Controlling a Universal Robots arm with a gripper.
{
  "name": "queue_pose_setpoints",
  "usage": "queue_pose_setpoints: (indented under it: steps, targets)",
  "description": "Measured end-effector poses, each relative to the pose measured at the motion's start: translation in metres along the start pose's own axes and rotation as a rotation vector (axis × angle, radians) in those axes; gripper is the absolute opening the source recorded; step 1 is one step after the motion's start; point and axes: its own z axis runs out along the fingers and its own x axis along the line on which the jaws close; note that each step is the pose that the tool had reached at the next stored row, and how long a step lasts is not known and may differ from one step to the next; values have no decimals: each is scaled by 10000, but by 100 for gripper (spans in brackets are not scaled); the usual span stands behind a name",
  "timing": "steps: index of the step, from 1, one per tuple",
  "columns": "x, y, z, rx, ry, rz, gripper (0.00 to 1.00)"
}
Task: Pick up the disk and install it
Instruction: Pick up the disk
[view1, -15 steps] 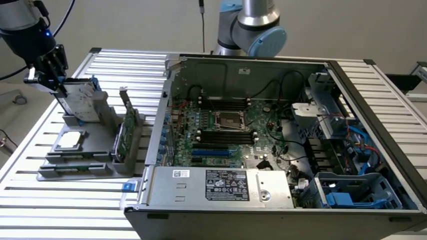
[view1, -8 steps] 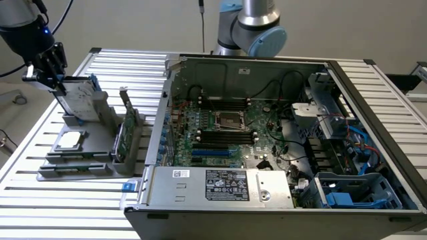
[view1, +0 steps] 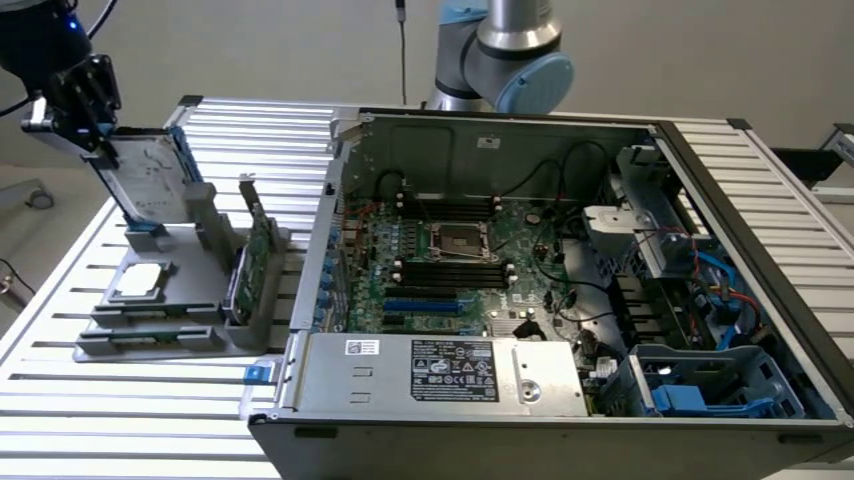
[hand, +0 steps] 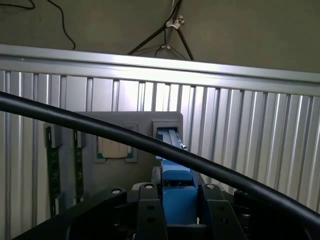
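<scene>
**A:** Disk, where?

**B:** The disk (view1: 150, 185) is at ten o'clock in the exterior view, well apart from the open computer case (view1: 747, 260). It stands on end in the grey holder (view1: 187, 300), which rests on the slatted counter (view1: 80, 400).

**A:** Long axis?

**B:** Close to upright, leaning slightly. The top end points toward eleven o'clock and the lower end is down at the holder's slot. Cannot tell whether that end is seated or just clear of it. The silver labelled face is turned to the camera, with the blue carrier edge on its three o'clock side.

**A:** Jaws?

**B:** The gripper (view1: 96, 138) is at the disk's top end, on the eleven o'clock side. In the wrist view the blue carrier end sits between the two black fingers (hand: 150, 215), one on each flank and close against it. The jaws are clamped on the disk across its thin dimension. The body of the disk runs away from them toward the holder.

**A:** Neighbours?

**B:** A small square chip (view1: 140, 282) lies flat in the holder at six o'clock of the disk. A green card (view1: 254, 265) stands on edge at four o'clock of the disk, between it and the case. A black cable (hand: 100, 125) crosses the wrist view in front of the holder.
</scene>
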Motion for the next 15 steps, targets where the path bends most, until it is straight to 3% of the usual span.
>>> queue_pose_setpoints:
  steps: [15]
  targets:
    - [-82,-4,-665,-3,1,-20,33]
